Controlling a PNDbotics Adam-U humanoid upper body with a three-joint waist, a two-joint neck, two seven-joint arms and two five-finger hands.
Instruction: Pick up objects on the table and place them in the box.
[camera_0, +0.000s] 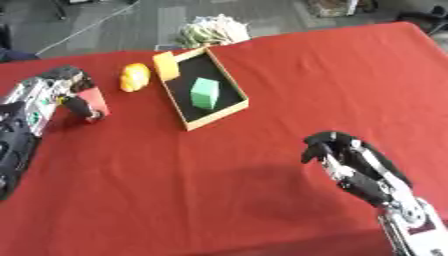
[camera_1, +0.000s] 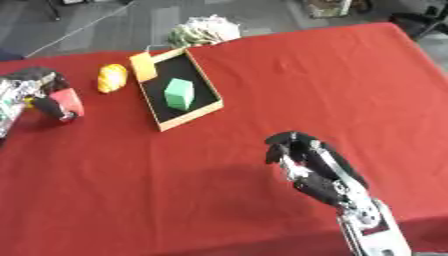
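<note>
A tan box with a black inside lies askew at the far middle of the red table, and a green block stands in it. An orange block sits at the box's far left corner. A yellow-orange object lies just left of the box. At the table's left, my left hand has its thumb and fingers curled round a red block that sits low over the cloth. My right hand is raised near the lower right, fingers relaxed and holding nothing, well short of the box.
A white and green bundle lies on the grey floor beyond the table's far edge, behind the box. Bare red cloth stretches between my two hands and in front of the box.
</note>
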